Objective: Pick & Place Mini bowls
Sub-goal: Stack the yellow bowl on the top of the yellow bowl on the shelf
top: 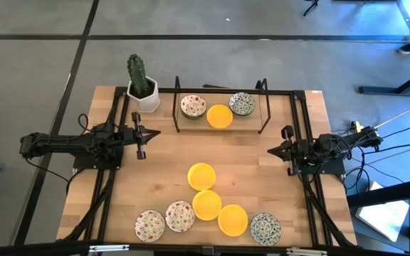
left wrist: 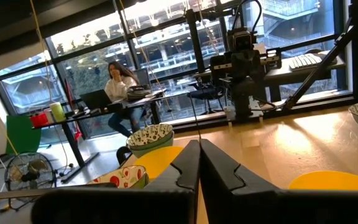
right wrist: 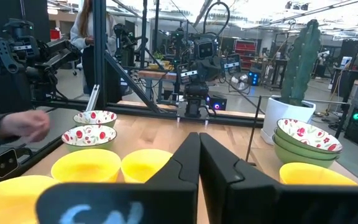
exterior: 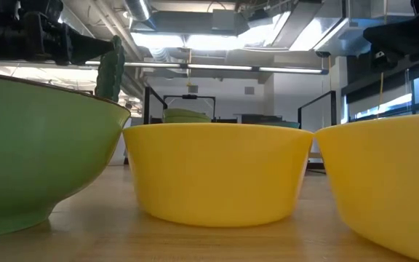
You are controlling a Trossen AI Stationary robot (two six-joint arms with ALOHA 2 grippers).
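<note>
While both arms wait at the sides, the wooden worktop (top: 155, 178) is the biggest thing here. It is a pale board with a grain in it.

Next comes a thin black wire rack (top: 221, 107) at the far edge. Beside it stands one green cactus (top: 137, 75), tall and bumpy, in a white pot (top: 146, 99).

The left hand (top: 142, 134) is at the left side of the worktop and its two dark fingers are pressed together, holding nothing. The right hand (top: 285, 151) is at the right side, also closed and holding nothing.

There are more than nine mini bowls in the view from above. All are small, round and smooth.

Some sit in the rack: a stack of red speckled bowls (top: 193, 106), one yellow bowl in the rack (top: 219, 116) and a stack of dark patterned bowls (top: 242, 104).

Six sit on the open worktop. One yellow bowl (top: 201, 176) is near the middle. Near the front edge there are two red speckled front bowls (top: 164, 221) side by side, two yellow front bowls (top: 219, 212) and one dark patterned front bowl (top: 265, 227).

So there are four yellow, more than three red speckled and more than two dark patterned.

A person (left wrist: 120, 87) sits at a desk in the room behind.

No writing can be read.
</note>
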